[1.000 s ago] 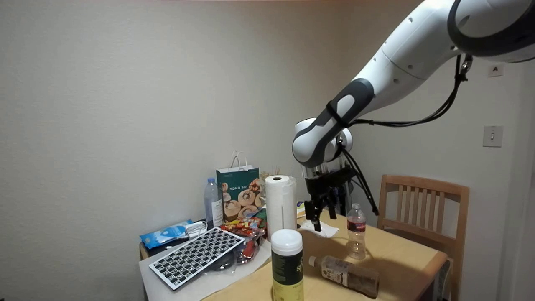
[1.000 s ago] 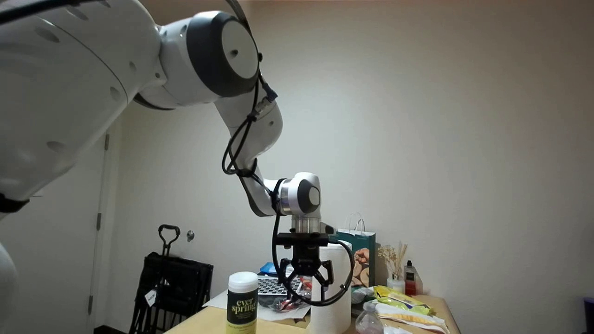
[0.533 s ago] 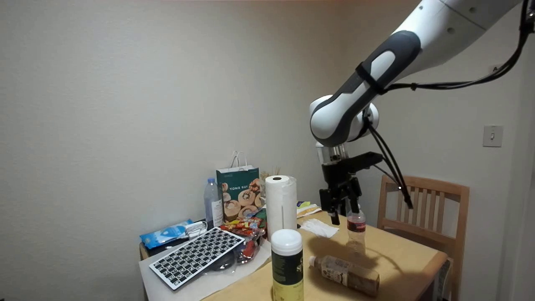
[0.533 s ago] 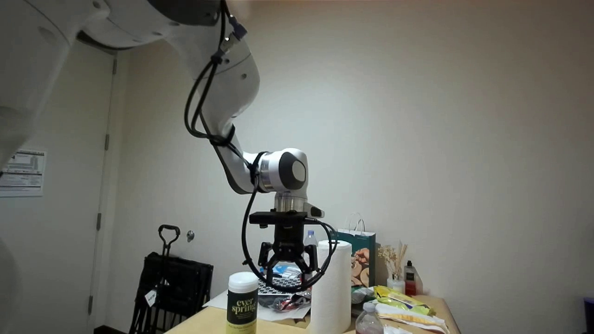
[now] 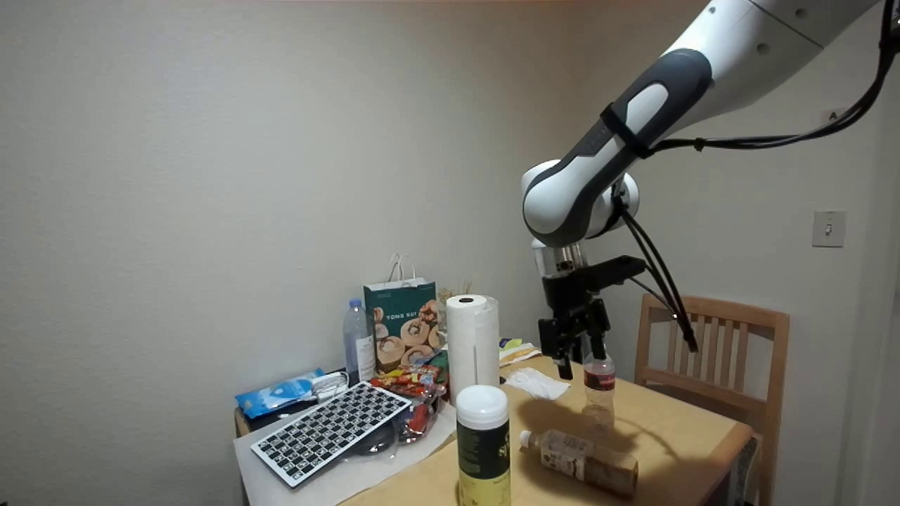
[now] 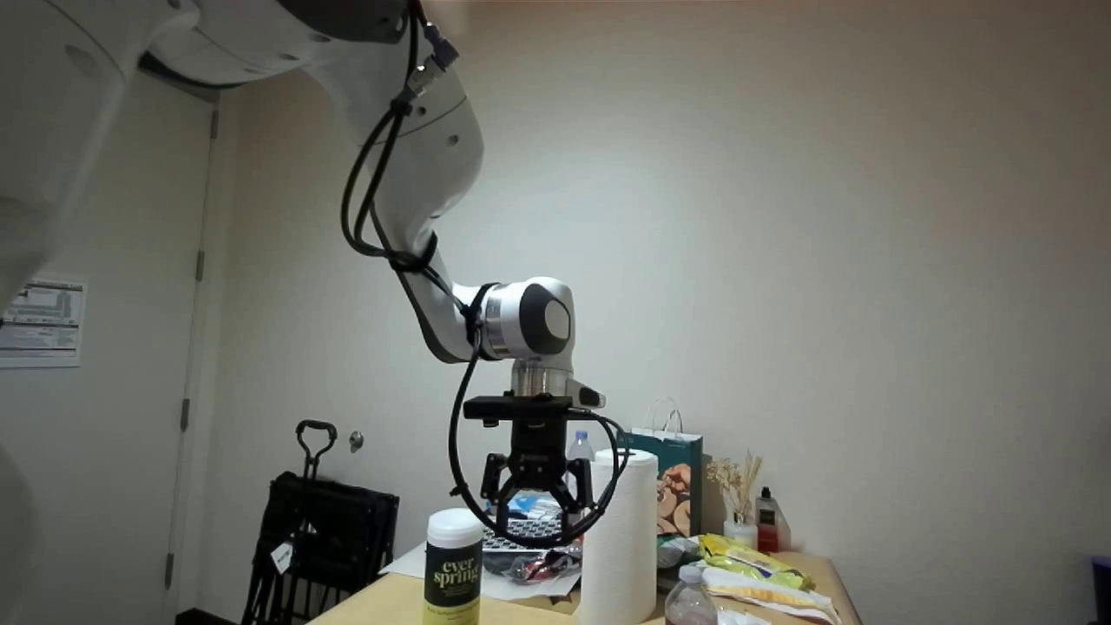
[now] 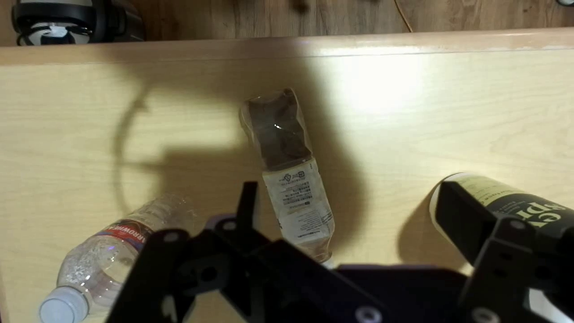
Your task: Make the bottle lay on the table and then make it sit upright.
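Observation:
The bottle [image 5: 587, 462], clear with brownish contents, a pale label and a light cap, lies on its side on the tan table [image 5: 692, 418] in an exterior view. In the wrist view the bottle [image 7: 296, 197] lies lengthwise, its base toward the table edge and its cap partly hidden by the gripper. The other exterior view does not show it. My gripper [image 7: 352, 197] is open and empty, above the table and apart from the bottle. In both exterior views the gripper [image 5: 582, 360] [image 6: 535, 519] points down with fingers spread.
A clear red-labelled bottle [image 5: 599, 397] stands upright close to the lying bottle. A white-capped canister [image 5: 482, 450] stands on its other side. A paper towel roll [image 5: 472, 351], a checkered board [image 5: 330, 432] and a green bag [image 5: 401, 323] stand farther back.
Since a second ago my gripper has risen and shifted rightward in an exterior view, leftward in another. Over the last half second it has hardly moved. The bottle has stayed lying in place.

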You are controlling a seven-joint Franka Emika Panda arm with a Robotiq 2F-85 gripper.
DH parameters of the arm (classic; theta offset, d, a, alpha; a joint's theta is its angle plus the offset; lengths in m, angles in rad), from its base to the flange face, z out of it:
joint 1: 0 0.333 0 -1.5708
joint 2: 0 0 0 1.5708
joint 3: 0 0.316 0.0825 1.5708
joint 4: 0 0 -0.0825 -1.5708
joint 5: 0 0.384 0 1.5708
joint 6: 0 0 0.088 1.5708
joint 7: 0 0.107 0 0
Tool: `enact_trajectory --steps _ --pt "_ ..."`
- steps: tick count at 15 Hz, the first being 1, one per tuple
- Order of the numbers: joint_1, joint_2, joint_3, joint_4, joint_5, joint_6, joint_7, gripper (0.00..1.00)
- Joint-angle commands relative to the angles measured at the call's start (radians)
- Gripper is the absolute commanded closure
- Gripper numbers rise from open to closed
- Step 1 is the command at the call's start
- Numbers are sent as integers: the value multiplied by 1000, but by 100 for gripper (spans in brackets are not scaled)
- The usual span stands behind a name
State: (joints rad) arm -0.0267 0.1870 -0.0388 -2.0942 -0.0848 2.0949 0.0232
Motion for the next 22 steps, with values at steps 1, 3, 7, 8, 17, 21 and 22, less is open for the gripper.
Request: enact_trajectory --steps 1,3,7,8,17,21,22 --pt "0 44 8 1 13 39 -28 0" --pt "0 89 9 3 6 75 -28 0" --pt "-7 183 8 16 -7 150 -72 0" --pt "-7 209 5 24 -21 147 -86 0" --pt "0 250 1 43 -21 154 -59 0" --pt "-36 385 10 141 8 145 -127 0" --pt "-48 421 15 170 10 148 -153 0"
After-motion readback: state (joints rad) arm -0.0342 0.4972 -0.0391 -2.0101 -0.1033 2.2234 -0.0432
